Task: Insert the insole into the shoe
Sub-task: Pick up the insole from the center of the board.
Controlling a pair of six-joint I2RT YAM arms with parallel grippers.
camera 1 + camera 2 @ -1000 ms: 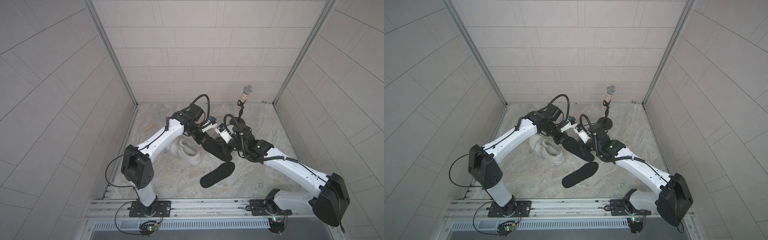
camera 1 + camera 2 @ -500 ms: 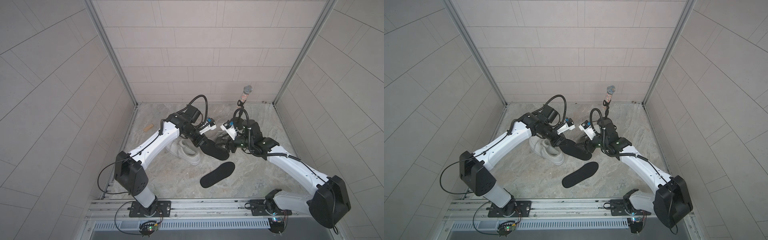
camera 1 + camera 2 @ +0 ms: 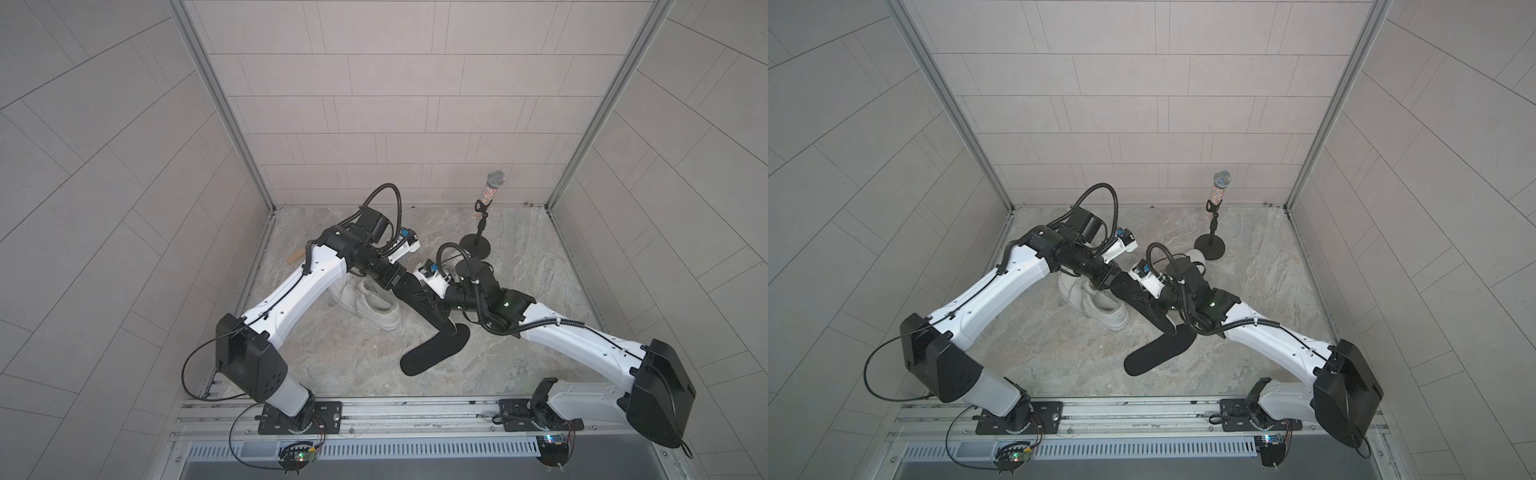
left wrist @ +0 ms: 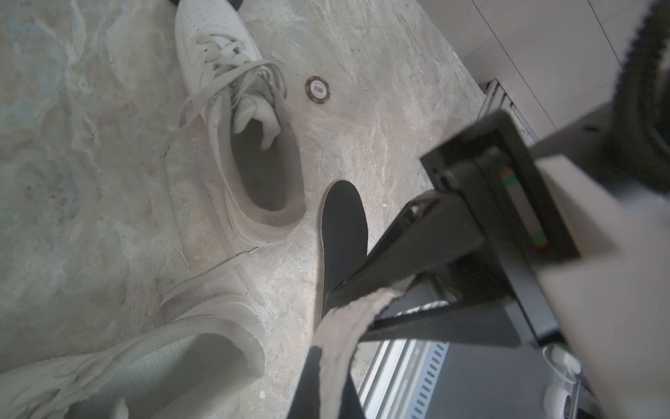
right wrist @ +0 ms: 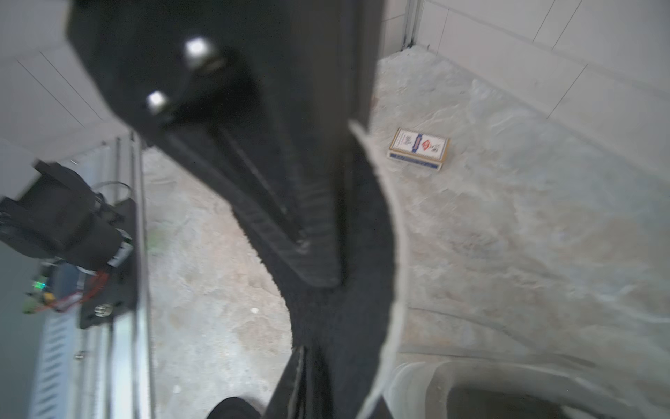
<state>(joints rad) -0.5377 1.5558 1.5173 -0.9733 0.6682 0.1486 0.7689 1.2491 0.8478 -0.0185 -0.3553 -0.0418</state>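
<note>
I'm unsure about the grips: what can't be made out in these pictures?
Right gripper jaws: black on black against the held insole in both top views; blurred in the right wrist view.
Far shoe: mostly behind the right arm in both top views.
Box print: too small in the right wrist view.

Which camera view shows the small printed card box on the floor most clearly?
The right wrist view: the card box lies flat on the floor near the wall, whole, its printed face visible. In a top view the box is only a small tan speck by the wall. The left wrist view does not show it.
</note>
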